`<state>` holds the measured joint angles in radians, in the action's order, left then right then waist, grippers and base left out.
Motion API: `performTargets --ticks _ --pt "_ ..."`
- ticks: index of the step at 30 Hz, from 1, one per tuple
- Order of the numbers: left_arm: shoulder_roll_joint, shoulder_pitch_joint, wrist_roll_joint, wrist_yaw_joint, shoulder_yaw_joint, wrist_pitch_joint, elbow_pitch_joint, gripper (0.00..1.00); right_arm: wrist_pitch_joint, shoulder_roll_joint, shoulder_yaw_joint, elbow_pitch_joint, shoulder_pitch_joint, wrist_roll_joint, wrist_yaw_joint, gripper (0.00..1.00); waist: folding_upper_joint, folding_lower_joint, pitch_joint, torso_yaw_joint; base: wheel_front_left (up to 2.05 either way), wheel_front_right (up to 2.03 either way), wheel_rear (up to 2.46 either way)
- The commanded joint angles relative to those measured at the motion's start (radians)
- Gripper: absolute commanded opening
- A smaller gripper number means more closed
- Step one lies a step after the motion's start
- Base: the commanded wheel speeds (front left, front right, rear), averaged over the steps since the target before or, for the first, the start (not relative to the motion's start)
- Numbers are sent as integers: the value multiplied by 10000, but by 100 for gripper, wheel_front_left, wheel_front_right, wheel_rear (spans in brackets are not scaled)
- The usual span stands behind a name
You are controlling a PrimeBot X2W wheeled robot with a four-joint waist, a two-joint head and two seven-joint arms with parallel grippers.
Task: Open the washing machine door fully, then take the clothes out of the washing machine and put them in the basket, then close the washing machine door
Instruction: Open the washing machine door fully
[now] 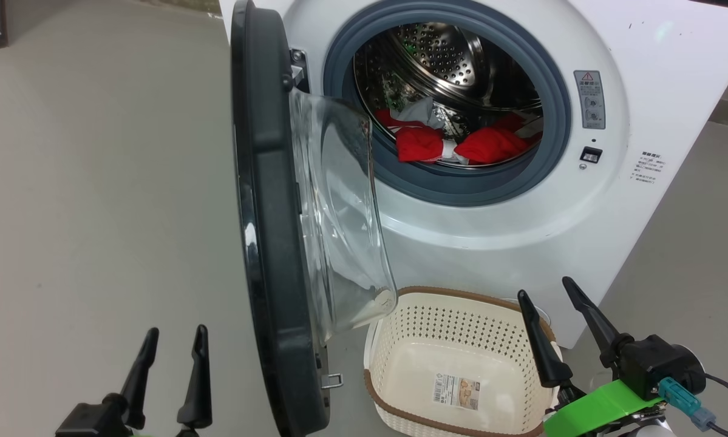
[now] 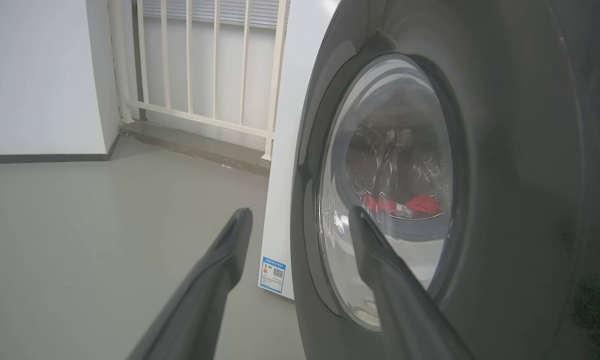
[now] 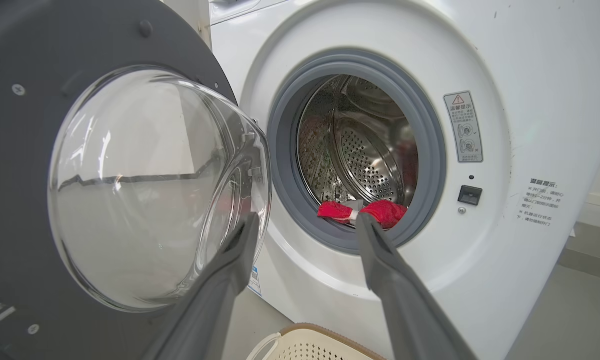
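The white washing machine fills the upper right of the head view. Its black-rimmed door stands swung out toward me, edge-on, glass bowl bulging right. Red clothes with white parts lie at the bottom of the steel drum. The cream basket sits empty on the floor below the opening. My left gripper is open at the lower left, outside the door. My right gripper is open over the basket's right side, fingers aimed at the drum opening and clothes.
Grey floor spreads left of the door. A white railing and wall stand behind the machine's side in the left wrist view. A warning label and door latch sit right of the opening.
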<state>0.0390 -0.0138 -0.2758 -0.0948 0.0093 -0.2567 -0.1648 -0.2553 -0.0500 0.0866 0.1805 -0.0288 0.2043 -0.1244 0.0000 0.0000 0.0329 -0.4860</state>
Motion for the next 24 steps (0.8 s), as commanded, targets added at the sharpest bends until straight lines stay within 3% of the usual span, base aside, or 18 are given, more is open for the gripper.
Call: performTargets --ticks 1,2,3,4,5,17,24 --pt "112 -143 3 119 344 -51 110 100 -64 -3 269 -296 -124 136 -63 100 0 0 1 2 0 0 0" --pt "112 -153 15 132 337 -51 76 76 -64 -3 269 -297 -120 149 -63 100 0 0 -1 0 0 0 0" --pt "112 -155 43 144 315 -51 28 41 -64 -3 265 -297 -115 151 -63 100 0 0 -3 -2 0 0 0" --pt "112 -163 43 136 287 -51 -6 25 -64 -3 259 -293 -106 152 -63 100 0 0 -3 -4 0 0 0" --pt "112 -160 67 107 233 -51 -67 0 -64 -3 250 -288 -96 159 -63 100 0 0 -4 -4 0 0 0" --pt "112 -653 -124 -145 149 -51 1203 0 -64 -3 252 -222 -54 241 -63 100 0 0 37 57 0 0 0" --pt "112 -1156 -261 137 -39 -49 2699 0 -64 -3 291 -123 3 233 -63 100 0 0 91 135 0 0 0"
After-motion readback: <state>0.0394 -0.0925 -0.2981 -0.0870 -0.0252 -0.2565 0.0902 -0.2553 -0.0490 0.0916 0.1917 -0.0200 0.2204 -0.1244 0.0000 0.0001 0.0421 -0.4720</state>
